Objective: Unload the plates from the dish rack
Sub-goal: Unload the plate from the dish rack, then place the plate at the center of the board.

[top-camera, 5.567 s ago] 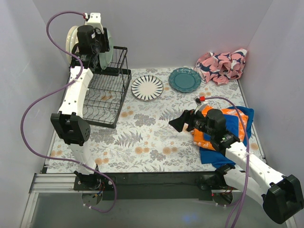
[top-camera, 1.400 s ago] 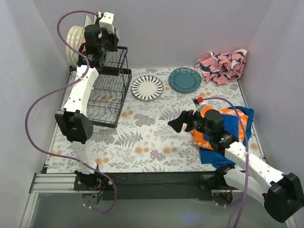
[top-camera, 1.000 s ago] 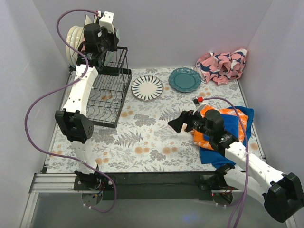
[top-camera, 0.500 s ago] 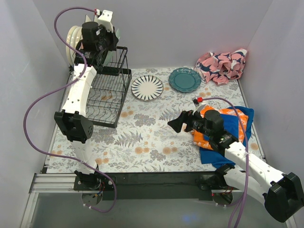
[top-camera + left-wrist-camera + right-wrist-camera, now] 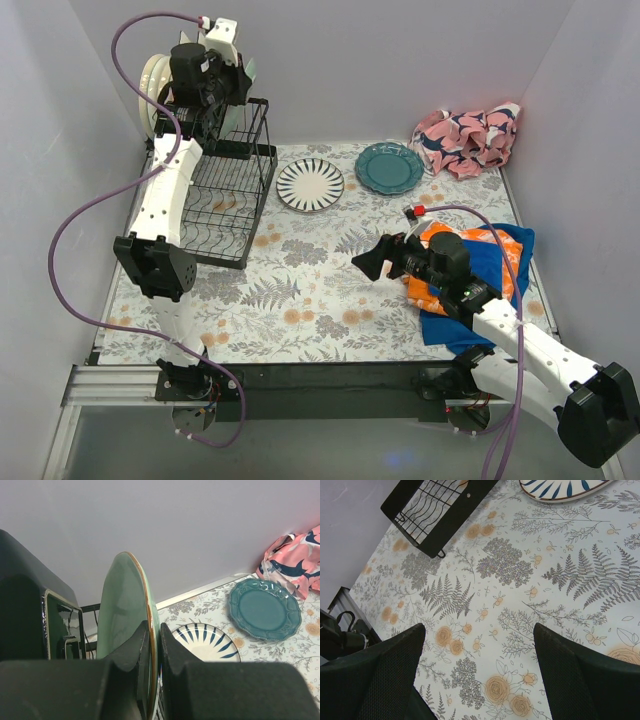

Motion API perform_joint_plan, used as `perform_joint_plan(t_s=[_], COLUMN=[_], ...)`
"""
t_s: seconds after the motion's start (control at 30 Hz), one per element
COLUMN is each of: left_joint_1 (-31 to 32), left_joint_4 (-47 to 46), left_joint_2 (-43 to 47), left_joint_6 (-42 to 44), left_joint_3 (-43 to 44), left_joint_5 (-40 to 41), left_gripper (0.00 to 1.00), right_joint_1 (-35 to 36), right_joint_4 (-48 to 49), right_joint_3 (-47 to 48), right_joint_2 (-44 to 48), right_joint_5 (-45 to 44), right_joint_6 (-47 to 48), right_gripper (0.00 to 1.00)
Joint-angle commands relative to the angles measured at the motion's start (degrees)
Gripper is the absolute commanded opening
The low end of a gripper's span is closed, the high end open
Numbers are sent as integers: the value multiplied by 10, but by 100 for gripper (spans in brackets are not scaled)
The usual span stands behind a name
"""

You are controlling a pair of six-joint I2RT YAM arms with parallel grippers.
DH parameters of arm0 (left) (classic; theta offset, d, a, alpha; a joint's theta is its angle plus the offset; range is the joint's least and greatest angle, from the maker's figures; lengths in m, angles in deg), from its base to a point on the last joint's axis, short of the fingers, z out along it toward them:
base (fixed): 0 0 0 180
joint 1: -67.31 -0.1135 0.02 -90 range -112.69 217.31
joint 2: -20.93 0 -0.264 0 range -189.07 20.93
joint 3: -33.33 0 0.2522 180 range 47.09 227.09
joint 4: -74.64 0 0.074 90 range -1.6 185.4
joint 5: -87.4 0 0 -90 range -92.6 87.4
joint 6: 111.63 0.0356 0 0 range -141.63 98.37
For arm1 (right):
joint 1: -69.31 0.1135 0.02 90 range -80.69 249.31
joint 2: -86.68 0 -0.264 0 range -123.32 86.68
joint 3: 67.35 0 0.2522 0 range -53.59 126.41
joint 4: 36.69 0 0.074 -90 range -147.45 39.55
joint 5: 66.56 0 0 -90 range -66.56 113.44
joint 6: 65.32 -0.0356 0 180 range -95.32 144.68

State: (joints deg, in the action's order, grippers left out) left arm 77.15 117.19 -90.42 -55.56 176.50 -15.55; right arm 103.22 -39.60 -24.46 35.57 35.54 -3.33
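Note:
My left gripper is shut on the rim of a pale green plate, held upright on edge above the back of the black wire dish rack. Its jaws pinch the brown-edged rim from both sides. Cream plates stand in the rack's upper back left, behind the arm. A black-striped plate and a teal plate lie flat on the floral tabletop right of the rack. My right gripper hovers open over the tabletop, holding nothing.
A pink patterned cloth is bunched in the far right corner. An orange and blue cloth lies under the right arm. The rack's near corner and the striped plate's edge show in the right wrist view. Walls close in on three sides.
My left gripper, still holding the green plate, has risen a little and drifted right above the rack. The right arm has stayed put.

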Motion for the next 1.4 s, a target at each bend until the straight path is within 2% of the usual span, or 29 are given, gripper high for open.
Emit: perform_joint_plan(t_s=[0.0, 0.5, 0.87, 1.03, 1.13, 1.17, 1.3, 1.37], left_joint_1=[3, 82, 167, 211, 256, 266, 313, 338], left_joint_4=[-52, -65, -102, -174, -258, -302, -372, -399], left_joint_2=[30, 54, 69, 131, 184, 197, 245, 269], left_joint_6=[12, 120, 214, 261, 294, 300, 320, 325], left_joint_3=[37, 14, -13, -118, -234, -288, -402, -440], left_joint_5=[-17, 27, 140, 185, 215, 219, 254, 271], left_gripper=[0, 0, 0, 0, 0, 0, 0, 0], right_joint_1=[5, 9, 9, 7, -20, -32, -168, -211], right_joint_4=[28, 25, 15, -63, -122, -126, -132, -132], right_joint_3=[11, 15, 27, 69, 99, 101, 152, 173], right_joint_2=[-4, -8, -7, 1, 4, 6, -22, -40], right_joint_5=[-7, -12, -30, -80, -102, -78, 48, 98], right_joint_6=[12, 13, 2, -24, -39, -44, -65, -70], right_gripper=[93, 93, 93, 94, 95, 95, 93, 93])
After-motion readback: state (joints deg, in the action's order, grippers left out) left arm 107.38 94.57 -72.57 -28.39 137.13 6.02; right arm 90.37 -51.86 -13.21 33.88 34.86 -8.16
